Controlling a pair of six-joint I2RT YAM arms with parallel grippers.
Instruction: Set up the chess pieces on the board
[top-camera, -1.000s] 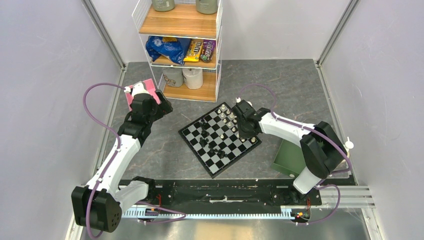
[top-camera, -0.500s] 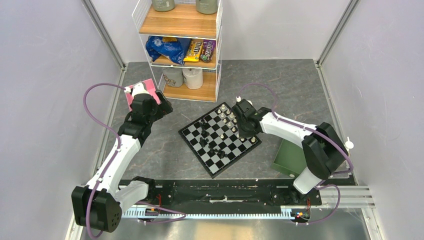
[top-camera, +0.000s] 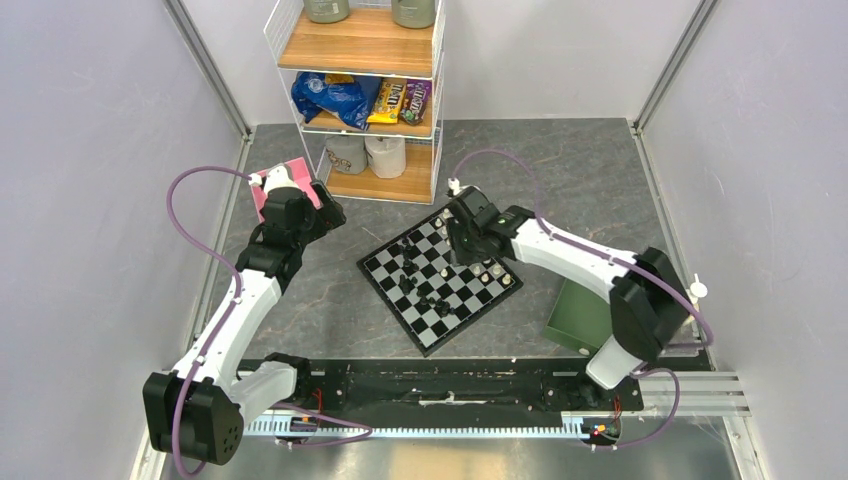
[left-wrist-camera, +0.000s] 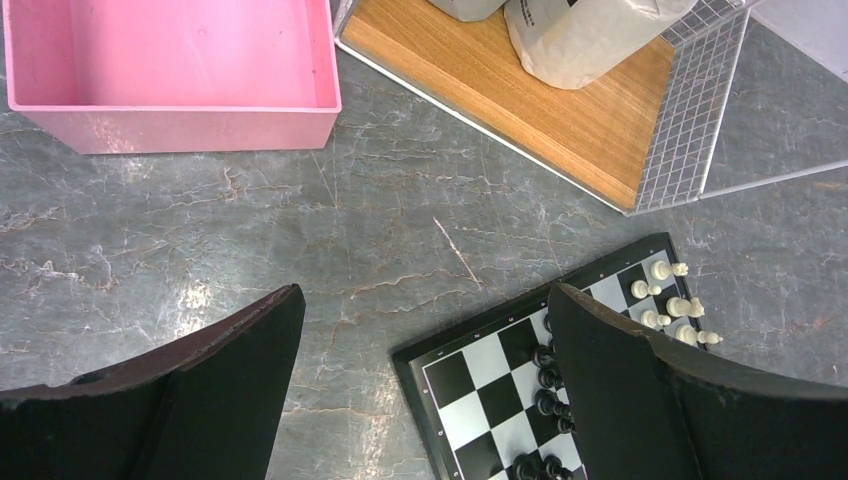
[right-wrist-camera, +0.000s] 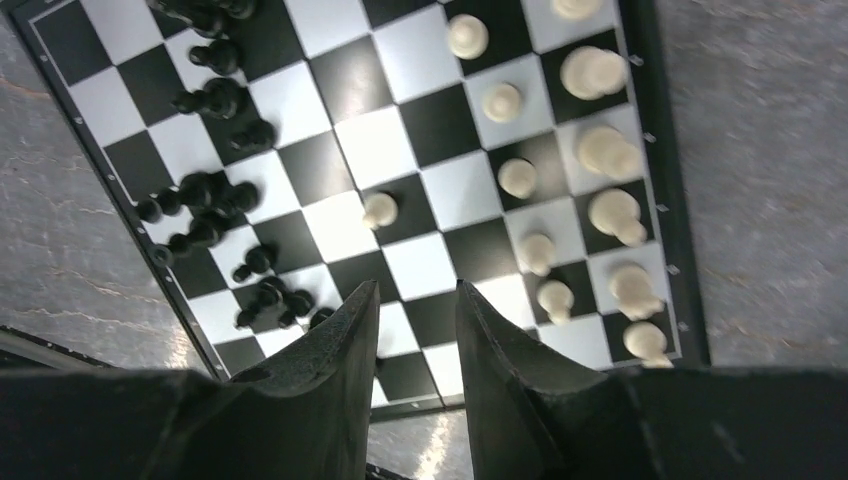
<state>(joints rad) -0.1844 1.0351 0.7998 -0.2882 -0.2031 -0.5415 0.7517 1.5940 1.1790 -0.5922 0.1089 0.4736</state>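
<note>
The board (top-camera: 431, 331) lies turned like a diamond in the middle of the table. Black pieces (top-camera: 410, 266) cluster on its left side and cream pieces (top-camera: 488, 271) stand along its right edge. My right gripper (top-camera: 459, 240) hovers over the board's far half. In the right wrist view its jaws (right-wrist-camera: 418, 290) are only narrowly parted and hold nothing. Below them are the board (right-wrist-camera: 370, 145), black pieces (right-wrist-camera: 205, 190), cream pieces (right-wrist-camera: 610, 150) and a lone cream pawn (right-wrist-camera: 380, 210). My left gripper (top-camera: 312, 216) is wide open (left-wrist-camera: 425, 310) and empty over bare table, left of the board's corner (left-wrist-camera: 470, 415).
A pink box (top-camera: 275, 185) sits behind my left gripper and shows empty in the left wrist view (left-wrist-camera: 170, 60). A wire shelf unit (top-camera: 365, 100) with snacks and rolls stands at the back. A green tray (top-camera: 580, 315) lies right of the board.
My right gripper has moved from over the cream pieces at the board's right edge to the left and farther back, over the board's far half. The left arm has not moved.
</note>
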